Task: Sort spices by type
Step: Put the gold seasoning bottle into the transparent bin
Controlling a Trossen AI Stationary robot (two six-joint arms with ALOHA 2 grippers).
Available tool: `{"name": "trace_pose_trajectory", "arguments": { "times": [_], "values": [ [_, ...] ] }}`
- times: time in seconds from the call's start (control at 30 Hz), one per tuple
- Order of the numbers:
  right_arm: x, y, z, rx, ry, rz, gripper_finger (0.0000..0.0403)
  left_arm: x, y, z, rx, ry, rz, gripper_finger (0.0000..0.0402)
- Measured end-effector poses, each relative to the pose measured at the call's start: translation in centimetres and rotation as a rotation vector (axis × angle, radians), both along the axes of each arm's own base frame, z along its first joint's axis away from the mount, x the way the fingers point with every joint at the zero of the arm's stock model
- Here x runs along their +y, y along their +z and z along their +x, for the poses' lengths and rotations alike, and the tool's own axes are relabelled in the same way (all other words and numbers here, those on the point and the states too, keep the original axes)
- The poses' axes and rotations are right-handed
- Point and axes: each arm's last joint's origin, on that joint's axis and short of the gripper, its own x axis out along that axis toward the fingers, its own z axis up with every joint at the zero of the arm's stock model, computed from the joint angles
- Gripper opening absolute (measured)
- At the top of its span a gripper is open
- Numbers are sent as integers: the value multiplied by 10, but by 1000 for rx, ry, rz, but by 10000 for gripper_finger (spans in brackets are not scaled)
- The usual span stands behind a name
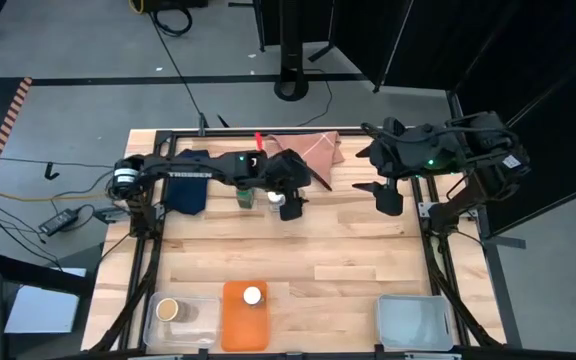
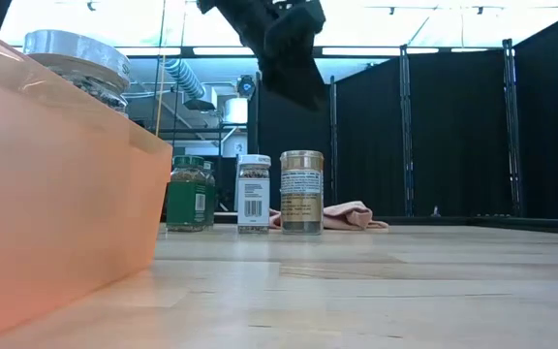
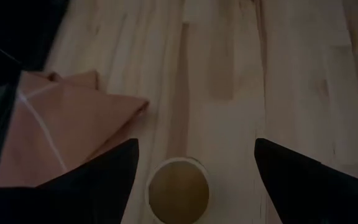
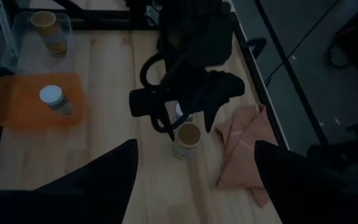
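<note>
At the table's far side stand several spice jars: two green-lidded ones [image 2: 188, 194], a white-lidded one [image 2: 253, 192] and a tan-lidded one [image 2: 301, 191], each on its base. My left gripper [image 3: 194, 163] hangs open above the tan-lidded jar [image 3: 179, 191], its fingers apart on either side and clear of it; in the low view the gripper [image 2: 289, 53] shows well above the lid. Another tan-lidded jar [image 1: 168, 309] stands in the clear bin, another white-lidded jar [image 1: 253, 296] in the orange bin. My right gripper [image 1: 388, 197] waits open over the far right.
A pink folded cloth [image 1: 313, 150] lies at the far edge beside the jars, a dark blue cloth [image 1: 188, 192] under the left arm. Three bins line the near edge: clear [image 1: 156, 330], orange [image 1: 236, 328] and a light blue-grey one [image 1: 413, 320] at the right. Bare wood lies between.
</note>
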Motion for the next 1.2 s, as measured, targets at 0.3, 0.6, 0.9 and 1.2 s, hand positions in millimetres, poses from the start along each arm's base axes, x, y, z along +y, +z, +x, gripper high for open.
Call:
{"name": "trace_pose_trajectory", "arguments": {
  "times": [0.3, 0.6, 0.9, 1.2],
  "values": [
    [0, -2, 0, 12, 1, -2, 325, 6, -26, 11, 80, -11, 20, 326],
    [0, -2, 1, 17, 18, -20, 326, 20, -43, 14, 136, 17, 18, 326],
    [0, -2, 1, 19, 22, -26, 327, 20, -47, 9, 199, 10, -4, 326],
    [0, -2, 1, 19, 22, -26, 320, 19, -49, 8, 217, 8, -6, 326]
  ]
}}
